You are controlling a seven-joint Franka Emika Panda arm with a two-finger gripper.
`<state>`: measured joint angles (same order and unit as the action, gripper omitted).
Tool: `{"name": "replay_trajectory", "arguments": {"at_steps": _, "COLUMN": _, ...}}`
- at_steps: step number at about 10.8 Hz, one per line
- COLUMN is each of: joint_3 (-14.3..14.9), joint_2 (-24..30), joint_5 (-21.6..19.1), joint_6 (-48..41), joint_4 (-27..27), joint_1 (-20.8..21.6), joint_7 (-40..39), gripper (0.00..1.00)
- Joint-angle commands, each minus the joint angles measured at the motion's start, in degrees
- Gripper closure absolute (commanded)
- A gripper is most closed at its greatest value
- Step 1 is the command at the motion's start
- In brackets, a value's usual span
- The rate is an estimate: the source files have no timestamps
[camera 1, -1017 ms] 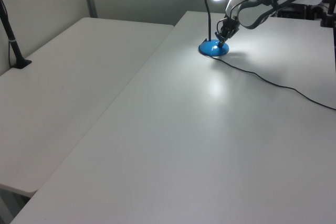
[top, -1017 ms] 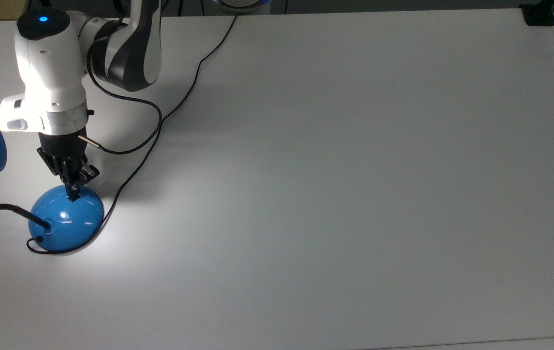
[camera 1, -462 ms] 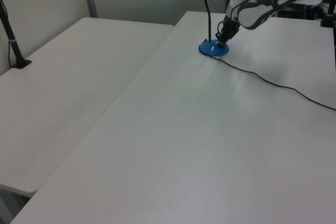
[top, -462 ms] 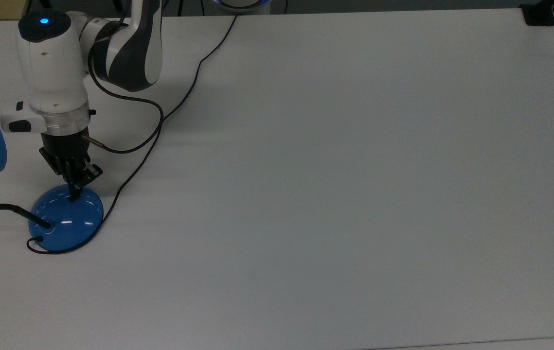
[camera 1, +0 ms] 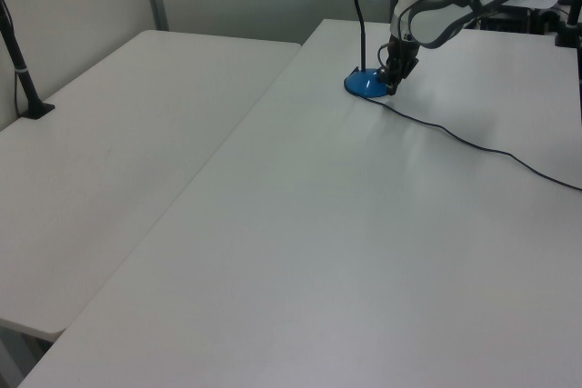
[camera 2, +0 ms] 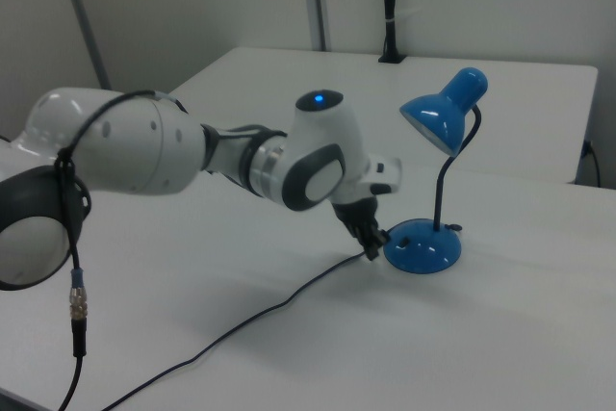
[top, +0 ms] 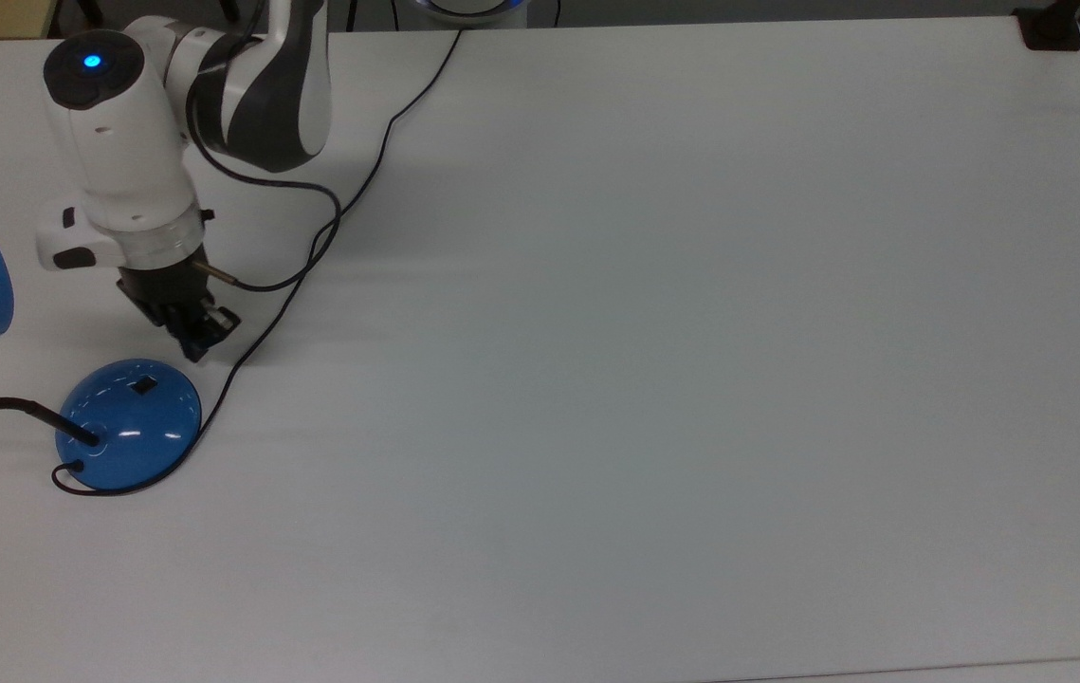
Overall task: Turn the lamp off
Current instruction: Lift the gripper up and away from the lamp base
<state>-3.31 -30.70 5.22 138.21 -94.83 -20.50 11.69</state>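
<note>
The lamp (top: 127,424) looks already switched off: no pool of light falls on the counter (top: 653,379) around it, and in the right view the underside of the shade (camera 2: 445,115) shows plain blue with no glow, so the task reads as essentially done, with nothing left but for the arm to draw clear (a judgement from the lighting, since the tilt of the rocker itself is too small to read). The small black switch (top: 142,384) sits uncovered on the far side of the dome-shaped base, and the claw (top: 199,334) hangs just beside that base, off its far right edge in the top view and apart from the switch; its fingers appear drawn together with nothing between them. The lamp stands near the top view's left edge of the white counter, toward the near side. Its base is a glossy blue dome carrying a few bright reflections, a thin black neck (camera 2: 442,185) rises from it and bends over to the rounded blue shade, which points down and toward the right view's left. A black cord (top: 246,356) leaves the base, loops round its near edge and runs off toward the far side of the counter, passing close under the claw.
</note>
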Motion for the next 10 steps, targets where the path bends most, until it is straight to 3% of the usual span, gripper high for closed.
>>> {"name": "replay_trajectory", "arguments": {"at_steps": 1, "joint_3": -4.3, "joint_2": 8.8, "joint_5": 0.0, "joint_6": -13.1, "joint_4": -1.6, "joint_1": 2.5, "joint_7": -1.0, "gripper": 1.00}}
{"name": "replay_trajectory", "arguments": {"at_steps": 5, "joint_3": -4.3, "joint_2": 19.0, "joint_5": 0.1, "joint_6": -29.8, "joint_4": -0.6, "joint_1": 13.8, "joint_7": -3.2, "gripper": 1.00}}
{"name": "replay_trajectory", "arguments": {"at_steps": 7, "joint_3": -3.5, "joint_2": 22.7, "joint_5": 1.1, "joint_6": -38.6, "joint_4": 1.6, "joint_1": 20.3, "joint_7": -3.5, "gripper": 0.93}}
{"name": "replay_trajectory", "arguments": {"at_steps": 8, "joint_3": -3.1, "joint_2": 23.2, "joint_5": 1.1, "joint_6": -42.9, "joint_4": 3.8, "joint_1": 22.3, "joint_7": -3.6, "gripper": 0.84}}
{"name": "replay_trajectory", "arguments": {"at_steps": 9, "joint_3": -2.7, "joint_2": 23.8, "joint_5": 1.1, "joint_6": -45.7, "joint_4": 5.7, "joint_1": 24.1, "joint_7": -3.6, "gripper": 0.68}}
{"name": "replay_trajectory", "arguments": {"at_steps": 10, "joint_3": -1.7, "joint_2": 24.6, "joint_5": 1.0, "joint_6": -46.6, "joint_4": 5.8, "joint_1": 25.4, "joint_7": -3.7, "gripper": 0.43}}
